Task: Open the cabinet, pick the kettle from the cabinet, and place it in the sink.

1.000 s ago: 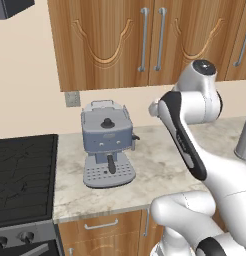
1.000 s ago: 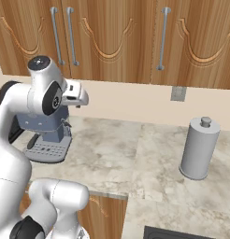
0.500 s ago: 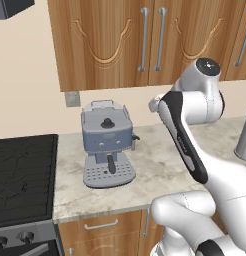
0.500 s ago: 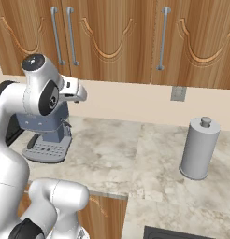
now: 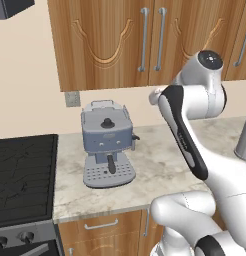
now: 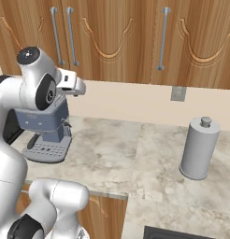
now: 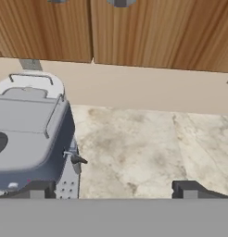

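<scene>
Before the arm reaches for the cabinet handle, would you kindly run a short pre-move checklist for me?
1. Tool open: ok, tips stand wide apart.
2. Tool empty: ok, nothing between the tips.
3. Brown wood wall cabinet doors: closed, so opening is not yet done.
4. Long silver bar handles unobstructed: ok, nothing in front of them.
5. Grey-blue espresso machine below the hand: ok, apart from the arm.
6. Kettle location: cannot tell, doors hide the inside.

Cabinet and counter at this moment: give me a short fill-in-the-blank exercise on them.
1. Both doors of the cabinet are ____.
2. The gripper has its jaws ____ and holds nothing.
3. The grey coffee machine stands on the marble ____.
4. The tall grey cylinder has a ____ on top.

Missing words: shut; open; counter; knob
</scene>
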Tool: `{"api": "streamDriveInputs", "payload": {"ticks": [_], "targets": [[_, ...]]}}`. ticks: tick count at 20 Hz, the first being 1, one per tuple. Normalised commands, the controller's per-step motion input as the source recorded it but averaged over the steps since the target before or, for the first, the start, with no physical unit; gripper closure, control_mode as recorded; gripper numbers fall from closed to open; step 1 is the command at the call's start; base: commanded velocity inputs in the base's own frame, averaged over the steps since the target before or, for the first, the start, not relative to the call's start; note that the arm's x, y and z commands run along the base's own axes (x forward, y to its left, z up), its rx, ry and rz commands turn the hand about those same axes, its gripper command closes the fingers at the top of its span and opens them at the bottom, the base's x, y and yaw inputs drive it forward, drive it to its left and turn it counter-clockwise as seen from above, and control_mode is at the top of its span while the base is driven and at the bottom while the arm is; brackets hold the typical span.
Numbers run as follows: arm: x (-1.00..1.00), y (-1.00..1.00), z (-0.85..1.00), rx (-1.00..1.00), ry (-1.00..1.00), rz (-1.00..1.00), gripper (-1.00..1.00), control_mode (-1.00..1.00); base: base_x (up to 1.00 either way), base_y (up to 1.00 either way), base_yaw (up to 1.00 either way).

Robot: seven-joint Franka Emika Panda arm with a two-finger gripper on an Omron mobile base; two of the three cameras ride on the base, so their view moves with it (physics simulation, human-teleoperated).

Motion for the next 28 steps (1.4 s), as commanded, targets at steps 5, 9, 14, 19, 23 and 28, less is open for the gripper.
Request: {"api": "streamDriveInputs", "payload": {"ticks": [5,9,14,19,23,28], "targets": [[0.0,0.0,0.23,0.0,-0.09,-0.05,-1.0,-1.0,0.0,0.0,0.0],[0.01,0.0,0.21,0.0,-0.09,-0.04,-1.0,-1.0,0.0,0.0,0.0],[0.01,0.0,0.18,0.0,-0.09,-0.04,-1.0,-1.0,0.0,0.0,0.0],[0.04,0.0,0.19,0.0,-0.09,-0.06,-1.0,-1.0,0.0,0.0,0.0],[0.07,0.0,0.22,0.0,-0.05,-0.08,-1.0,-1.0,0.0,0.0,0.0],[0.13,0.0,0.25,0.01,-0.05,-0.04,-1.0,-1.0,0.0,0.0,0.0]]}}
